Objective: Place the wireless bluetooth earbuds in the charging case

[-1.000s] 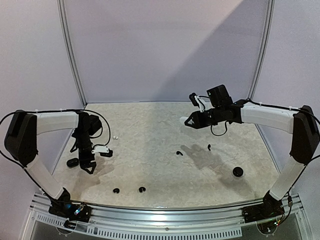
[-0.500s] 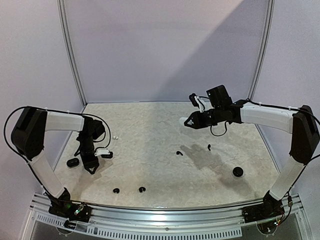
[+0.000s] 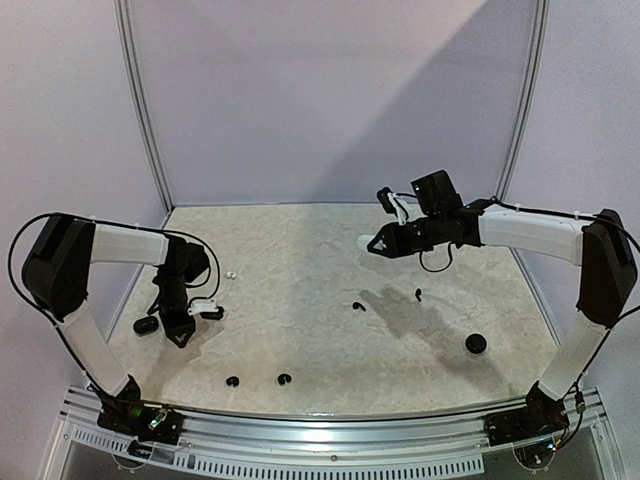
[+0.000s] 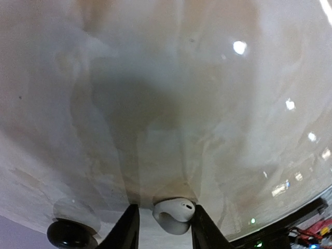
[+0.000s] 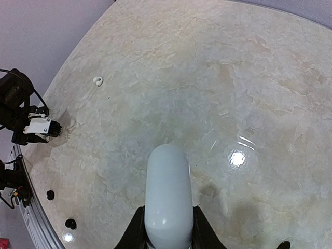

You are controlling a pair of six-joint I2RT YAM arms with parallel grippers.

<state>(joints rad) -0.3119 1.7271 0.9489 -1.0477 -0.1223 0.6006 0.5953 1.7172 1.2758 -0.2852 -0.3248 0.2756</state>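
Low over the marbled table (image 5: 249,78), the left gripper (image 4: 165,210) has narrowed around a glossy white earbud (image 4: 174,215), grip uncertain. Opposite, the right gripper (image 5: 166,213) clamps a rounded white case (image 5: 166,187)

The counter (image 3: 300,260) looks like pale marbled stone or laminate, polished enough to mirror lamp glints. The white earbud (image 4: 174,215) is smooth, glossy plastic; the white charging case (image 5: 166,197) is smooth too, with a softer satin sheen. The front rail (image 3: 330,428) is bare metal.
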